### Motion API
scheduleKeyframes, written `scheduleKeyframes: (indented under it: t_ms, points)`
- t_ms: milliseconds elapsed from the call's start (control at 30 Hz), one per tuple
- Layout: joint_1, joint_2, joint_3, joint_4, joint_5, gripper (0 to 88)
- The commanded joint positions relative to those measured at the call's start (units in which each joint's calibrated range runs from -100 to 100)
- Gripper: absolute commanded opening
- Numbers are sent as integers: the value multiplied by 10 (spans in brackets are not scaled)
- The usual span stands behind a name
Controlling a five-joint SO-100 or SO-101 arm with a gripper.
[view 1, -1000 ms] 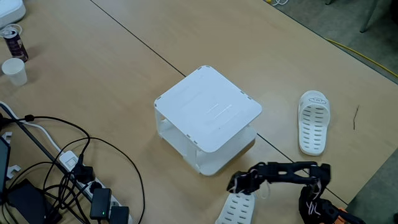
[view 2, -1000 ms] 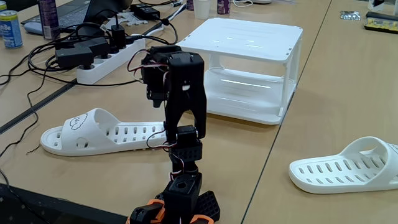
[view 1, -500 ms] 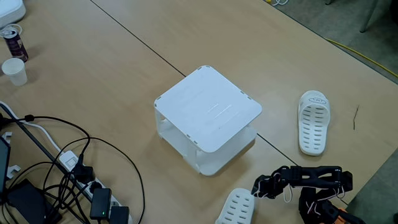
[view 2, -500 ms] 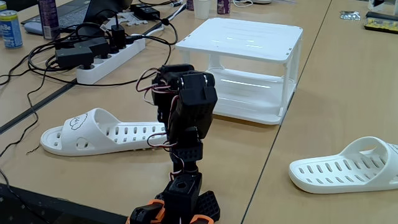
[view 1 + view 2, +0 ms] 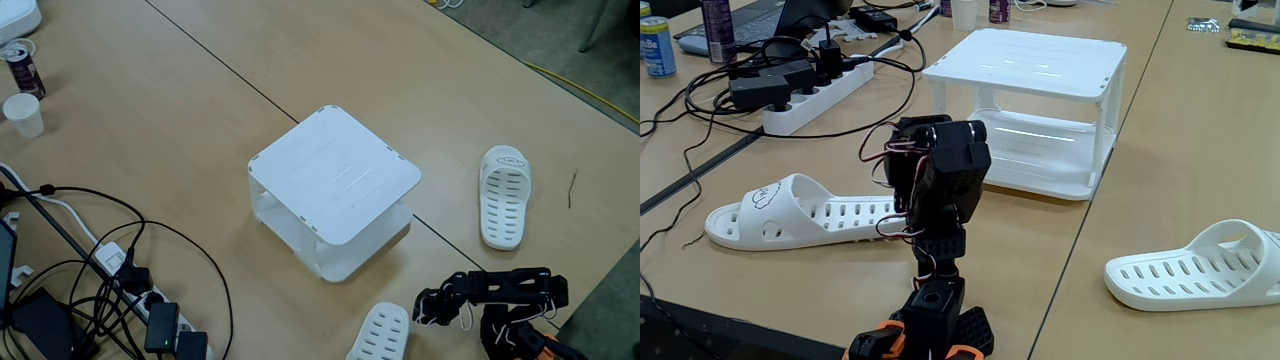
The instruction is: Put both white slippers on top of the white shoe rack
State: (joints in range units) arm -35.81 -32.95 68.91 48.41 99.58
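The white shoe rack [image 5: 335, 183] stands mid-table with nothing on its flat top; a fixed view from behind the arm shows it too [image 5: 1035, 65]. One white slipper [image 5: 505, 195] lies flat to its right, and is seen again as the slipper on the right. The other white slipper [image 5: 380, 335] lies at the bottom edge, seen again as the slipper [image 5: 1200, 270] on the left. My black arm [image 5: 945, 175] is folded over its base between them. My gripper [image 5: 430, 305] hangs just right of the lower slipper, apart from it and holding nothing. Its jaws are too dark to read.
A power strip [image 5: 160, 325] with tangled black cables fills the lower left. A paper cup [image 5: 22, 113] and a can [image 5: 22, 65] stand at the far left. The table edge runs diagonally at the right, floor beyond. A blue can [image 5: 655, 45] sits far left.
My arm has folded back toward its base, so the gripper pulled away from above the lower slipper. Both slippers and the rack stayed put.
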Motion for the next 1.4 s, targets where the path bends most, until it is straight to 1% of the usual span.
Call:
scheduleKeyframes:
  t_ms: [0, 167, 400, 533, 833, 1100, 1367]
  points:
    - [-17, -8, -4, 1, 4, 8]
    - [-19, 42, -25, -4, 4, 8]
    - [-19, 148, -106, -6, 4, 8]
    - [-21, 213, -192, -6, 4, 8]
    - [-70, 349, -387, -6, 4, 8]
    - [-119, 500, -611, -6, 4, 8]
    - [-141, 629, -812, -6, 4, 8]
